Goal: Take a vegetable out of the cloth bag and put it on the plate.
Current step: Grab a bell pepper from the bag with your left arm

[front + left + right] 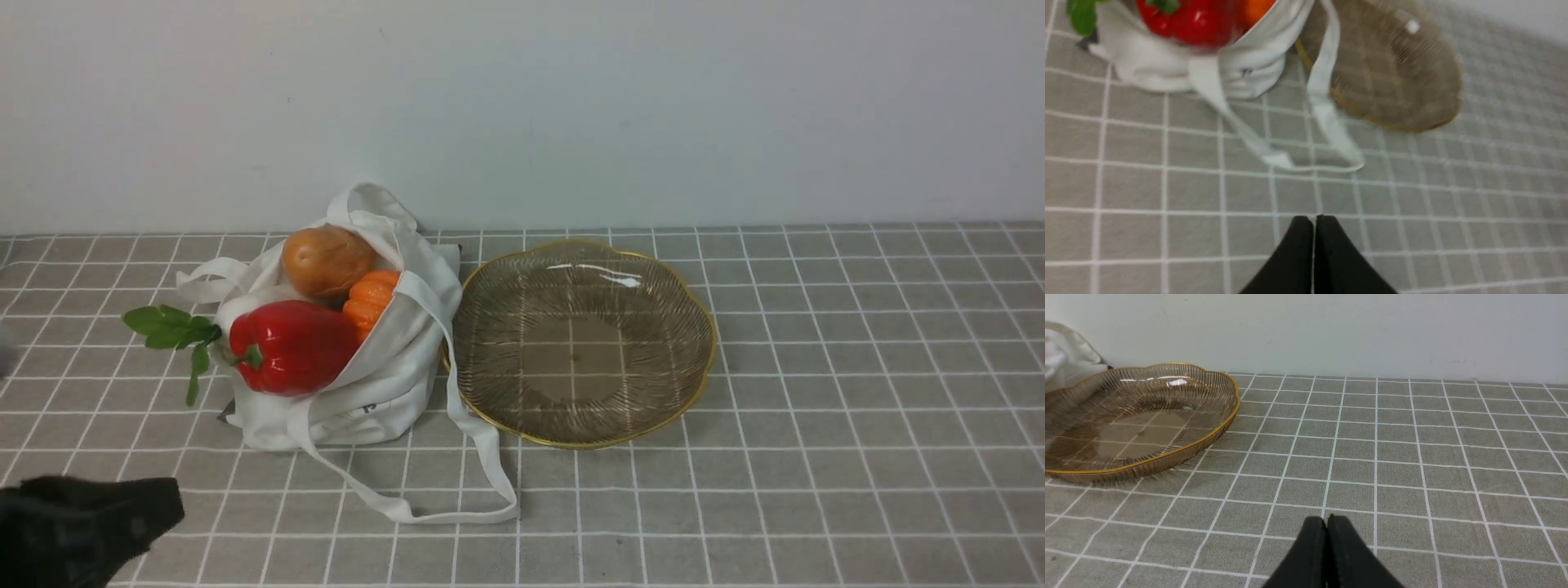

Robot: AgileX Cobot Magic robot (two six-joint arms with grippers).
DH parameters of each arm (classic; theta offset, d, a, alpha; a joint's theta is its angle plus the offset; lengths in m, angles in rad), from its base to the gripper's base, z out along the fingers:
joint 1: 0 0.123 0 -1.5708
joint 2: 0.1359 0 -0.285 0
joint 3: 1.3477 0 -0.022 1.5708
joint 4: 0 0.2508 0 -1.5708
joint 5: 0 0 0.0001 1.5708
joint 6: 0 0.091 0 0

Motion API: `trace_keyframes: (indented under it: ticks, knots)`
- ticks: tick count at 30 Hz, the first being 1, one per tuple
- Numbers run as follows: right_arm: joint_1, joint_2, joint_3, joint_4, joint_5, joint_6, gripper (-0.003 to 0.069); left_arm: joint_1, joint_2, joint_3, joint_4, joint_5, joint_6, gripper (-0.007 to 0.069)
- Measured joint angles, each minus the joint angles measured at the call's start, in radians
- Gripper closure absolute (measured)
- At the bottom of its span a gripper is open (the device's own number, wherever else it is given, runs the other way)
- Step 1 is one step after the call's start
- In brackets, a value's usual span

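Observation:
The red bell pepper (pixel 292 346) lies in the mouth of the white cloth bag (pixel 384 384), stem toward the left; it also shows in the left wrist view (pixel 1188 20) with the bag (pixel 1257 61). The brownish glass plate (pixel 498 327) with gold rim sits empty just right of the bag, also in the right wrist view (pixel 1216 428) and the left wrist view (pixel 1392 73). My left gripper (pixel 1314 218) is shut and empty over the table, near the front left corner (pixel 122 506), short of the bag. My right gripper (pixel 1327 518) is shut and empty, right of the plate.
A brown potato (pixel 326 260) and a small orange pumpkin (pixel 371 300) sit in the bag behind the pepper. Green leaves (pixel 171 327) stick out at the bag's left. A long strap loop (pixel 457 506) lies on the checked tablecloth in front. A white wall stands behind.

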Motion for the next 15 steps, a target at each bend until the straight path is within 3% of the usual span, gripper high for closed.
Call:
trace_keyframes:
  ticks: [4,9,12,14,15]
  knots:
    - [0.000,0.000,0.000,0.000,0.000,0.000,0.0674,0.000,0.315,-0.216,0.157,0.090,0.047,0.0629]
    - [0.000,0.000,0.000,0.000,0.000,0.000,0.0674,0.000,0.556,-0.412,0.217,0.114,0.054,0.0580]
    - [0.000,0.000,0.000,0.000,0.000,0.000,0.0674,0.000,0.692,-0.510,0.229,0.131,0.054,0.0510]
    - [0.000,0.000,0.000,0.000,0.000,0.000,0.0674,-0.002,0.774,-0.587,0.231,0.159,0.054,0.0430]
    - [0.000,0.000,0.000,0.000,0.000,0.000,0.0674,-0.008,0.835,-0.640,0.234,0.186,0.054,0.0355]
